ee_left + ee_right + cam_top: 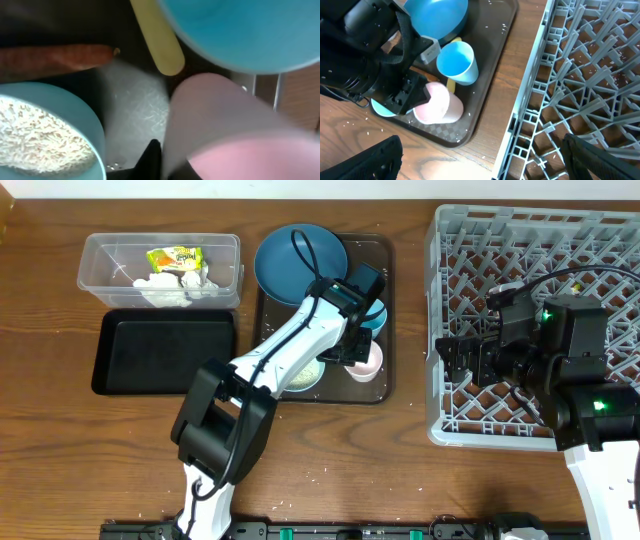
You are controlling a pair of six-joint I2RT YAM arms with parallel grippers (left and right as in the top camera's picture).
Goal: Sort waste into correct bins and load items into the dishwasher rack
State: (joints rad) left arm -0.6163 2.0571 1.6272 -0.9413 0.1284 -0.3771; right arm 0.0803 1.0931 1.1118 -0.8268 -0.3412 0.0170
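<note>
My left gripper [355,345] reaches into the brown serving tray [385,300] and is shut on the wall of the pink cup [225,125]; one dark finger [152,160] presses its outside. Beside it are a pale bowl of rice [40,135], the orange carrot [50,60], the yellow spoon [157,40] and the light blue cup [250,30]. The blue plate [290,260] sits at the tray's far end. The clear tub [100,255] holds the wrapper [175,256] and tissue [165,288]. My right gripper [485,160] is open and empty over the left edge of the grey rack [540,240].
The shallow black tray [165,355] lies in front of the clear tub, at the left. Loose rice grains are scattered on the brown tray's floor [135,110] and on the wooden table. The rack shows no dishes in it.
</note>
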